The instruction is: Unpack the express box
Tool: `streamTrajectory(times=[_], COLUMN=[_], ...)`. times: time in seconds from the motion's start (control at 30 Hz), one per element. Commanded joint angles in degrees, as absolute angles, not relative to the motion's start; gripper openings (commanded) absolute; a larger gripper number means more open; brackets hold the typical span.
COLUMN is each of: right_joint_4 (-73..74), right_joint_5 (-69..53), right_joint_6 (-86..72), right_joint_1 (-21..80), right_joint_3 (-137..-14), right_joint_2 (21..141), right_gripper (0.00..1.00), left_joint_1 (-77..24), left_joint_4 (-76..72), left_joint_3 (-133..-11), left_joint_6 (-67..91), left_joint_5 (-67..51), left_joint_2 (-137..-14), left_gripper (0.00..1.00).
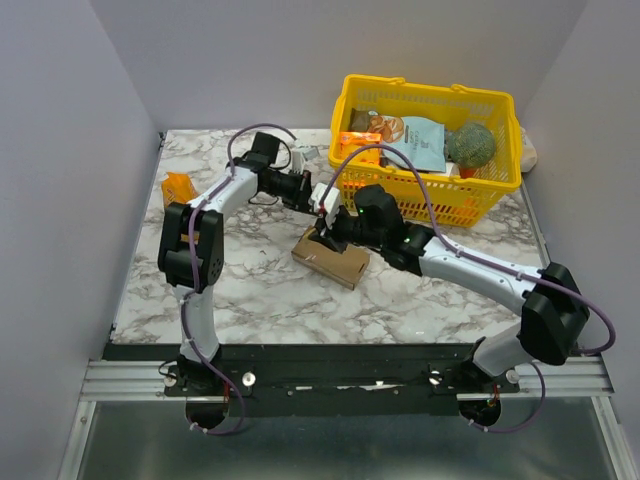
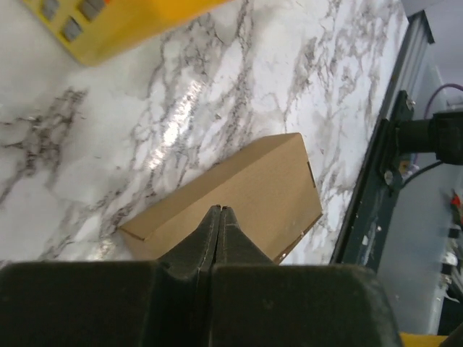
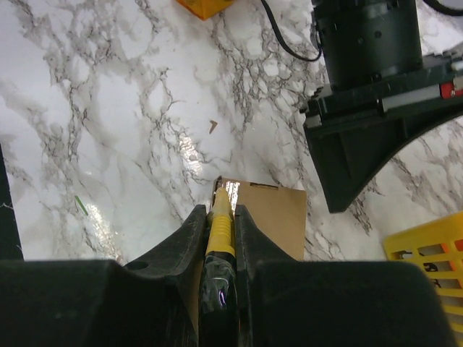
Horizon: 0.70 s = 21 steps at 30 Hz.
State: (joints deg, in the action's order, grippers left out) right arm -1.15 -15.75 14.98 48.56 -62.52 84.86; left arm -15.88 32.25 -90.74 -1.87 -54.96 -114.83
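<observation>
Two sets of jaws over the express box (image 1: 330, 258) on the desk (image 1: 250, 290), left jaws closed on nothing, right jaws clamping a yellow tool (image 3: 221, 224).

Marble table (image 1: 250, 300); express box (image 1: 330, 258); yellow basket (image 1: 470, 205)

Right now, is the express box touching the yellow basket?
Apart. The left wrist view shows bare marble tabletop between the express box and the yellow basket.
</observation>
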Motion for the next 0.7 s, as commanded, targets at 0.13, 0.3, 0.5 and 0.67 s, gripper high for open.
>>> streamTrajectory(times=[0.13,0.3,0.5,0.67], right_joint_4=[-6.3,-6.3,-7.7,-10.8], right_joint_5=[-11.3,-10.5,-8.1,-5.2], right_joint_6=[14.9,14.9,16.0,15.7], right_joint_1=[51.3,51.9,51.9,52.0], right_joint_3=[-62.3,-60.7,-59.5,-60.1], right_joint_2=[88.2,88.6,89.6,92.3], right_gripper=[0.01,0.0,0.0,0.0], left_joint_1=[-19.2,-20.1,-20.4,-20.3], left_joint_4=[37.5,38.5,36.9,36.8], left_joint_3=[-88.2,-88.7,-88.6,-88.8], left_joint_6=[-5.5,-4.6,-1.0,-0.5], left_joint_5=[-61.5,-60.6,-57.3,-55.9], left_joint_2=[-118.6,-121.4,-124.5,-126.6], left_gripper=[0.0,0.0,0.0,0.0])
